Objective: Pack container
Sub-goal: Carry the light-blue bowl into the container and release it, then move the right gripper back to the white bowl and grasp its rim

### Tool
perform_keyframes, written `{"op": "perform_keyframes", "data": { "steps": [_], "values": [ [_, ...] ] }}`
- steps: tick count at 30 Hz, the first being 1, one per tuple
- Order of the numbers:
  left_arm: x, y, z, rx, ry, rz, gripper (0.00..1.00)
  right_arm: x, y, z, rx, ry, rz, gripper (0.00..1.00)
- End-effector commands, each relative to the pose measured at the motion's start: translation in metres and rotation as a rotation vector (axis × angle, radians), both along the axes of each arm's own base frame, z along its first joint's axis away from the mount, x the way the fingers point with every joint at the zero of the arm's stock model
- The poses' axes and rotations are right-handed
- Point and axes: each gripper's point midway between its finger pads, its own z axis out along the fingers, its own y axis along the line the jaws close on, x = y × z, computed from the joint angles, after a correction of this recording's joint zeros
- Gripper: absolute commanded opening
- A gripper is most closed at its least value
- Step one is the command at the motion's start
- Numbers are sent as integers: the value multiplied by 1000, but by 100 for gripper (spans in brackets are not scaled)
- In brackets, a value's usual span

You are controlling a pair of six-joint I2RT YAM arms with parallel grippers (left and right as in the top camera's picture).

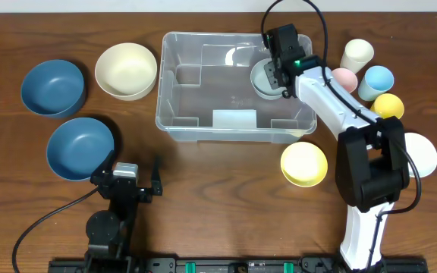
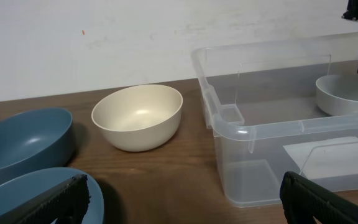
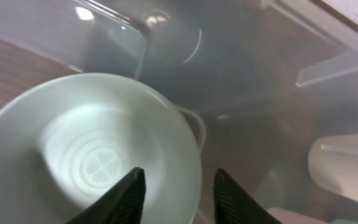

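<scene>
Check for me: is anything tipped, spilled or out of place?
Nothing stands out. The container sits intact, the pale bowl rests upright in its far right corner under the open right gripper, and the other bowls and cups stand upright; nothing spilled.

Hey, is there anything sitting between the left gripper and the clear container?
Nothing visible. From the left gripper there is only bare table up to the near wall of the container. The nearest blue bowl sits off to the gripper's left, clear of that line.
</scene>
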Motion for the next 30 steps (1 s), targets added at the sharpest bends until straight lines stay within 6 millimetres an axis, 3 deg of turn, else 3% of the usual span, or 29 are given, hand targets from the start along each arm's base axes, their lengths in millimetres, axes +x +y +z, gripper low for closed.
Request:
{"op": "perform_keyframes", "data": {
  "steps": [1,7,12,16,21,26,30],
  "values": [
    [-1,3,-16,16,47,15,98,6,24,27,25,-34,58,43],
    [-1,3,-16,16,47,15,98,-20,62,105,144,-6,93,66],
    [-1,3,-16,16,47,15,98,-62,50,164,258,43,-53,75],
    [-1,3,-16,16,47,16,98,-94,9,190,314,73,-211,73],
    [-1,3,-16,16,47,15,98,-125,-52,205,360,121,-401,72],
    [-1,3,-16,16,47,15,98,-157,-121,205,364,174,-627,72],
    [-1,3,-16,16,47,15,98,-181,-173,193,369,206,-789,72]
  ]
}}
